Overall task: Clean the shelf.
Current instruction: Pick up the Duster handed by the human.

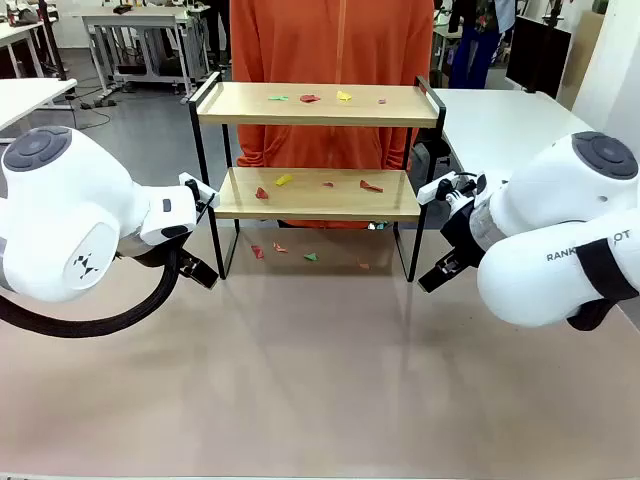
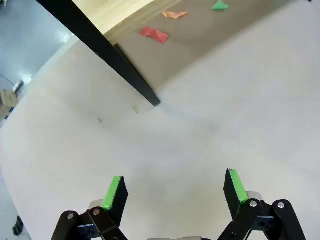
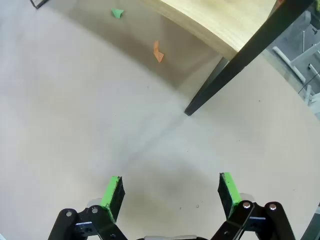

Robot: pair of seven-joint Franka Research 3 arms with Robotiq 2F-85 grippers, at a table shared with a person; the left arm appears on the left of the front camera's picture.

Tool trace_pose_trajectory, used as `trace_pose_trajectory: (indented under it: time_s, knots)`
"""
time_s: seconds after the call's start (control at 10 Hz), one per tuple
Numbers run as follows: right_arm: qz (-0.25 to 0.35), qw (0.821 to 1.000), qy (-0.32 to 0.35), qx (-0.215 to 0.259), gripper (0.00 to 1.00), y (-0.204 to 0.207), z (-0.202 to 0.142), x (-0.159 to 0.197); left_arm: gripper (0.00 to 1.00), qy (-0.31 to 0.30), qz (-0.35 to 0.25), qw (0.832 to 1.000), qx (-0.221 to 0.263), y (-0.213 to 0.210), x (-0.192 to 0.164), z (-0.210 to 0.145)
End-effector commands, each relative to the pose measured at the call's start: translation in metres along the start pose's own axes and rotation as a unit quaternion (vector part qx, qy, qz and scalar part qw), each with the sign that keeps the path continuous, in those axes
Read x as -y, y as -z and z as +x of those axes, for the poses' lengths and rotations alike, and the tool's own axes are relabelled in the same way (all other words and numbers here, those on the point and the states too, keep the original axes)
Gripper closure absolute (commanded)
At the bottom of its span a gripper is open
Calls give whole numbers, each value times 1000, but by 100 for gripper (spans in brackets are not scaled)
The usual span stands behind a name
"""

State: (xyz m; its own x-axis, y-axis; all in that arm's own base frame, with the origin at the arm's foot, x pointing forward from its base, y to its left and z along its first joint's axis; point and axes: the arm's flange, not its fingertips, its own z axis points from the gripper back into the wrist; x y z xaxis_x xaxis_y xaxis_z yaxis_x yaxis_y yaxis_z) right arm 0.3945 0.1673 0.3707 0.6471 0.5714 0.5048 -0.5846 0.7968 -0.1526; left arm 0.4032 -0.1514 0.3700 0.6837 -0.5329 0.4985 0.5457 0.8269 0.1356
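Observation:
The shelf (image 1: 318,104), two light wooden boards in a black frame, stands at the middle far side of the table. Small coloured paper scraps (image 1: 309,98) lie on its top board, more scraps (image 1: 371,186) on the lower board, and others (image 1: 257,252) on the table beneath. My left gripper (image 1: 198,272) hovers by the shelf's left front leg (image 2: 100,50), open and empty (image 2: 175,190). By the right front leg (image 3: 235,65) my right gripper (image 1: 436,278) also stands open with nothing between its fingers (image 3: 171,190).
A person in an orange top (image 1: 330,40) stands right behind the shelf. The beige table (image 1: 320,380) stretches bare in front of both grippers. In the left wrist view a red scrap (image 2: 154,34) lies under the shelf; in the right wrist view an orange scrap (image 3: 158,51) does.

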Motion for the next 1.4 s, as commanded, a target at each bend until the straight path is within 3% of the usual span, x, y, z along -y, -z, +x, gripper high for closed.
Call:
trace_pose_trajectory:
  time_s: [0.0,0.8,0.9,1.1,1.3]
  knots:
    - [0,1000,0,0,0,0,0,0,0,0,0,1000,0,0,0,0]
    - [0,1000,0,0,0,0,0,0,0,0,0,1000,0,0,0,0]
    - [14,1000,-18,19,0,-17,24,9,0,36,-7,999,13,-25,-10,13]
    - [8,999,-10,34,0,-75,64,40,0,35,-47,998,1,-75,-45,40]
    - [53,997,-14,53,0,-116,75,78,0,51,-91,995,3,-116,-78,53]
